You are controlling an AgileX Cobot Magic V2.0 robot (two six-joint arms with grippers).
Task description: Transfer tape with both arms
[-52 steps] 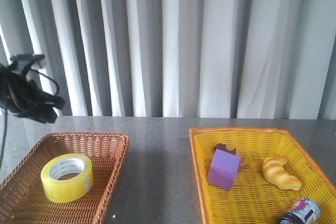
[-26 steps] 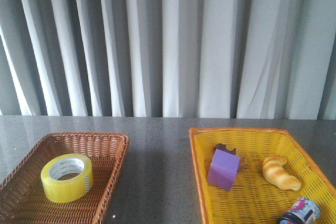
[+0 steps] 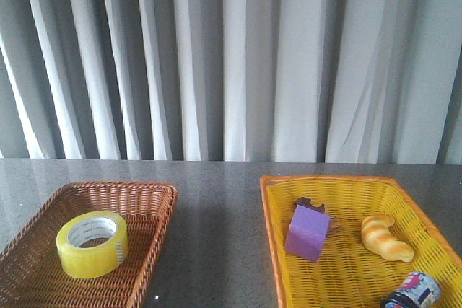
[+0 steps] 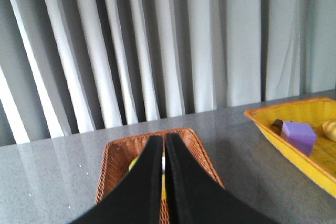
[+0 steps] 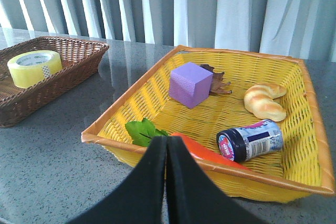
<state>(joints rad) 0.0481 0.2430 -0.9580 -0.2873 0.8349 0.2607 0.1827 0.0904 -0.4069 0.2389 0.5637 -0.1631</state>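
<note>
The yellow tape roll (image 3: 92,244) lies flat in the brown wicker basket (image 3: 155,232) at the front left; it also shows in the right wrist view (image 5: 34,67). In the left wrist view only slivers of the tape (image 4: 134,163) show behind my fingers. My left gripper (image 4: 164,142) is shut and empty, held up in front of the brown basket (image 4: 113,156). My right gripper (image 5: 167,142) is shut and empty, near the front rim of the yellow basket (image 5: 310,129). Neither arm shows in the front view.
The yellow basket (image 3: 273,214) at the right holds a purple block (image 3: 309,231), a croissant (image 3: 386,236), a small jar (image 3: 413,293), a brown piece, and in the right wrist view green leaves (image 5: 143,130) and an orange item (image 5: 207,153). Grey curtains hang behind the table.
Earlier the left arm stood at the far left of the front view; it has since moved out of that view. The tape and baskets have not moved.
</note>
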